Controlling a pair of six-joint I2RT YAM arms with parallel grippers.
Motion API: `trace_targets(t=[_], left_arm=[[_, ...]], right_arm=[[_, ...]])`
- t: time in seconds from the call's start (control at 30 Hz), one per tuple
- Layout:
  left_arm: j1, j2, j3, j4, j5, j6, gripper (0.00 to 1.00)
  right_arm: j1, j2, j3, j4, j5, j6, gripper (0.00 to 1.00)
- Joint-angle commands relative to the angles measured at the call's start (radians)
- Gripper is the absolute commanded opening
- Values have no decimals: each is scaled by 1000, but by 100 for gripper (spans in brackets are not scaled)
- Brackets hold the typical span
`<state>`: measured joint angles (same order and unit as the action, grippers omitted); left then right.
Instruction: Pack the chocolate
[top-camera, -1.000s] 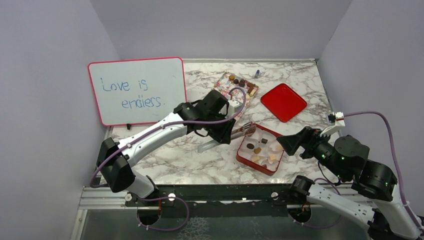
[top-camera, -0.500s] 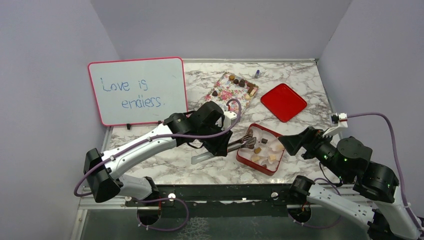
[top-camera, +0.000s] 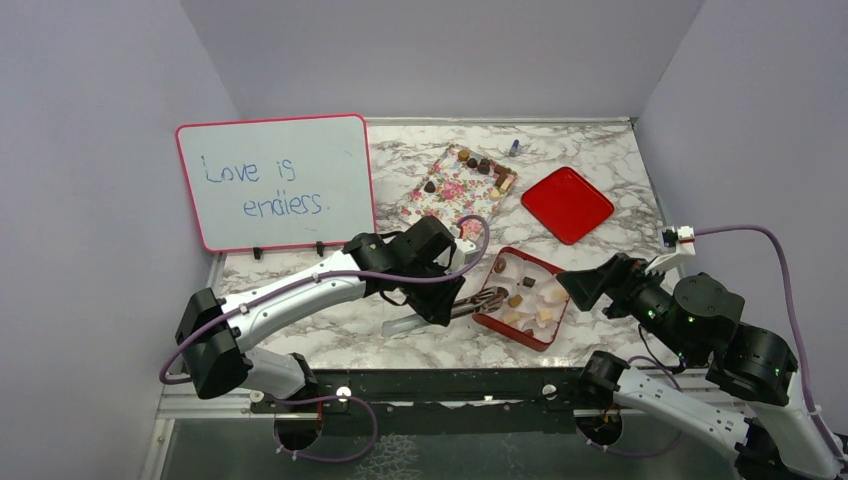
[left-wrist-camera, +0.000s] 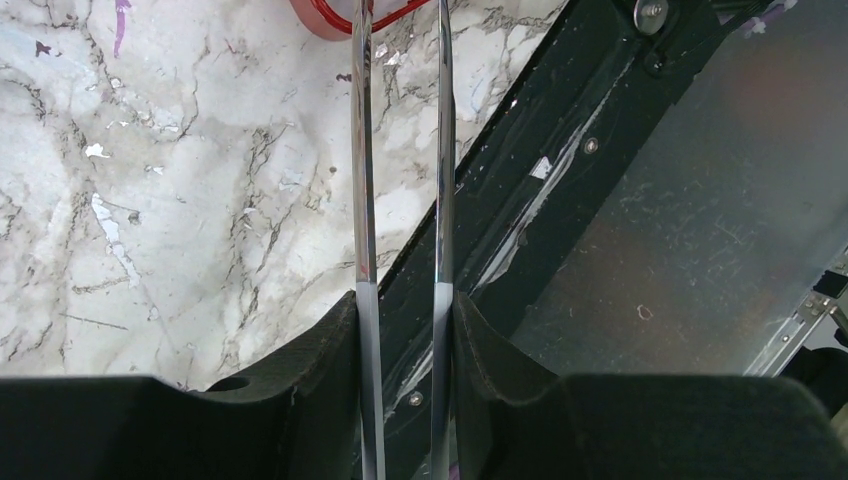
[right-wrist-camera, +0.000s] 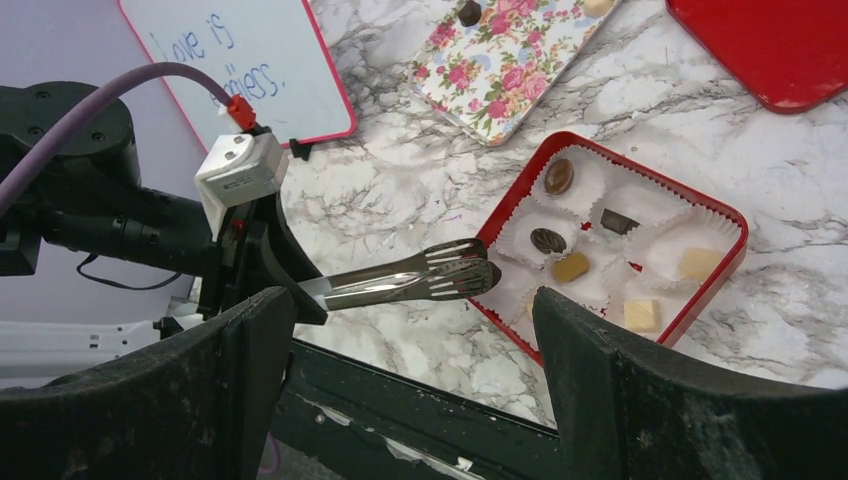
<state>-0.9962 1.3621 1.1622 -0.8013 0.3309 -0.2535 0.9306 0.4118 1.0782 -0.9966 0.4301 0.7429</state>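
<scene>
My left gripper (top-camera: 450, 305) (left-wrist-camera: 400, 300) is shut on metal tongs (top-camera: 478, 300) (left-wrist-camera: 362, 150). The tongs' tips sit at the near-left edge of the red box (top-camera: 530, 260) (right-wrist-camera: 660, 172), and a dark piece (right-wrist-camera: 493, 273) shows at the tips. The box holds paper cups with several chocolates (top-camera: 515, 300), dark, brown and cream (right-wrist-camera: 547, 240). More chocolates (top-camera: 485, 165) lie on the floral tray (top-camera: 455, 195) (right-wrist-camera: 520, 70). My right gripper (top-camera: 590, 283) (right-wrist-camera: 410, 300) is open and empty, hovering just right of the box.
A red lid (top-camera: 567, 204) (right-wrist-camera: 770, 50) lies at the back right. A whiteboard (top-camera: 275, 180) stands at the back left. A small blue-capped object (top-camera: 514, 147) lies behind the floral tray. The table's black front rail (left-wrist-camera: 560, 170) is right below the tongs.
My left arm has pulled back toward the front edge, carrying the tongs from over the box's far-left part to its near-left edge. The right arm has hardly moved.
</scene>
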Motion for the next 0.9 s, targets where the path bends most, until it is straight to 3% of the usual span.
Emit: trace_targets(t=[0.0, 0.87], left_arm=[[-7, 7, -2, 37, 8, 4, 20], [-10, 68, 7, 59, -10, 19, 28]], right_arm=[[8, -1, 0, -2, 12, 13, 95], [8, 0, 3, -9, 12, 16, 95]])
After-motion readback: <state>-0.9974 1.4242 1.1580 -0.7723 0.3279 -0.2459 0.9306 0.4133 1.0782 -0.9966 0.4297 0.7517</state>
